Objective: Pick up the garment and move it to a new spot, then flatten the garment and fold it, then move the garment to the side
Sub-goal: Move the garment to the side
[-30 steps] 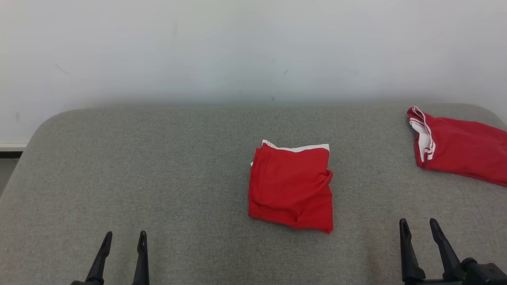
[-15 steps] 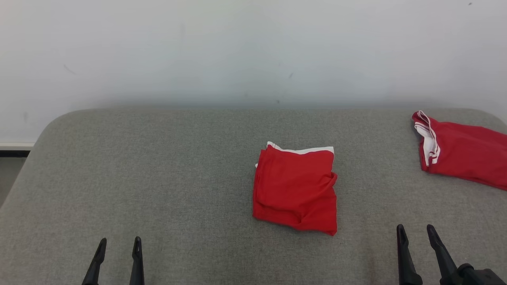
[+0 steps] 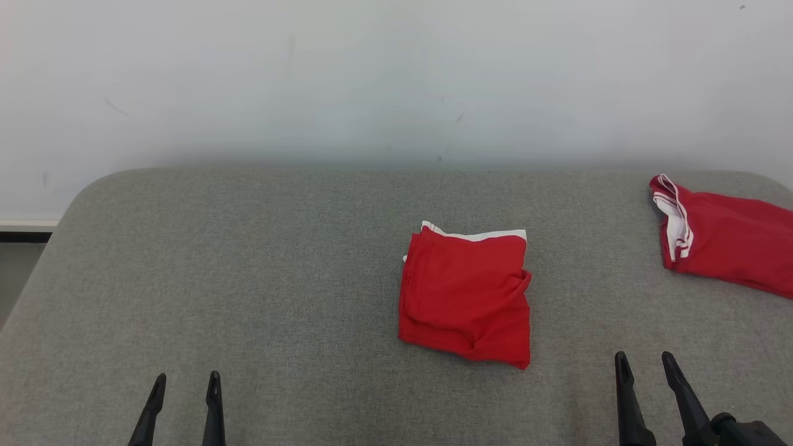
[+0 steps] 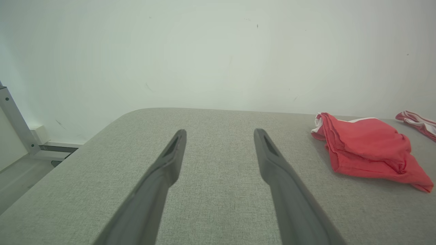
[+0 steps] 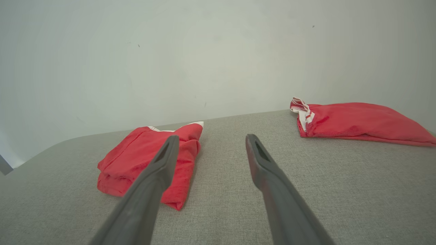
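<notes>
White wall (image 3: 396, 74) across the far side, with the grey padded surface (image 3: 248, 279) in front of it.

Second red garment (image 3: 725, 244), white-striped trim, lies at the far right of the surface and runs off the right edge of the head view.

Folded red garment (image 3: 466, 297) lies flat on the surface, a bit right of centre, with a white band along its far edge. It is well apart from the second one, and nothing touches it.

Left gripper (image 3: 188, 374) is near left, fingers parted and empty, over bare fabric, well left of the folded garment.

Right gripper (image 3: 643, 354) is near right, fingers parted and empty. It is nearer than the folded garment and to its right, clear of it.

View differences:
- Left wrist view picks up a grey metal post (image 4: 15, 119) and a strip of floor off the left end of the surface.
- Right wrist view has both garments, with the folded one partly behind its left finger.

Versus 1.0 s ago: the whole head picture has shifted slightly, so that is camera motion. Both garments keep their place on the surface, and finger gaps on both grippers look unchanged.
</notes>
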Available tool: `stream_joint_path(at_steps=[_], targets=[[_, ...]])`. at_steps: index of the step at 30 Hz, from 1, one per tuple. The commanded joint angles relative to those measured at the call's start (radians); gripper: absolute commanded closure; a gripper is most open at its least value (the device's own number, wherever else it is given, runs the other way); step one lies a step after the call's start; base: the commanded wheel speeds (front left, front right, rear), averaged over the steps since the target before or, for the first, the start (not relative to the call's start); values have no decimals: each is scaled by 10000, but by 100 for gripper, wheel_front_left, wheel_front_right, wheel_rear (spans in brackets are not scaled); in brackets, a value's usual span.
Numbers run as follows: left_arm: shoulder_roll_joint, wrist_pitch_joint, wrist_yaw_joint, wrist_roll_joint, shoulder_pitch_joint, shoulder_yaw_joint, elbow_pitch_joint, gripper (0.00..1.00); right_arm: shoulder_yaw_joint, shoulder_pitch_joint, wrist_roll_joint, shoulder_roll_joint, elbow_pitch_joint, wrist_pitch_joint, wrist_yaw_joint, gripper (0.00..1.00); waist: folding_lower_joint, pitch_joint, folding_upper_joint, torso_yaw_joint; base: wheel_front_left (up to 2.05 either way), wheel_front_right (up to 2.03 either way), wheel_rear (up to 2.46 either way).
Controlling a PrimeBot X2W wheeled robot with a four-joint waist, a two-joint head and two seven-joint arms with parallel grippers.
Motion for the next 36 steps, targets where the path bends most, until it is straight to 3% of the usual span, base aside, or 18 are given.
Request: stream_joint_path(at_steps=[1,11,19,30,36], targets=[[-17,-27,25,-35,101,23,-44,0,15,65,65,23,-47,3,-27,0,0,3,0,1,0,0,0],[4,-27,40,-50,92,18,-19,0,74,-55,113,36,36,3,-27,0,0,5,0,27,0,0,0],[-37,-27,31,-26,-122,-138,39,0,580,-1439,219,-392,522,470,-27,0,0,120,0,178,0,0,0],[-131,-27,-71,-73,-770,-576,164,0,661,-4541,-77,-521,2959,2012,-27,0,0,858,0,896,0,0,0],[-181,-27,-84,-141,-1143,-655,281,0,481,-5459,-207,-482,4304,2465,-27,0,0,1211,0,1199,0,0,0]])
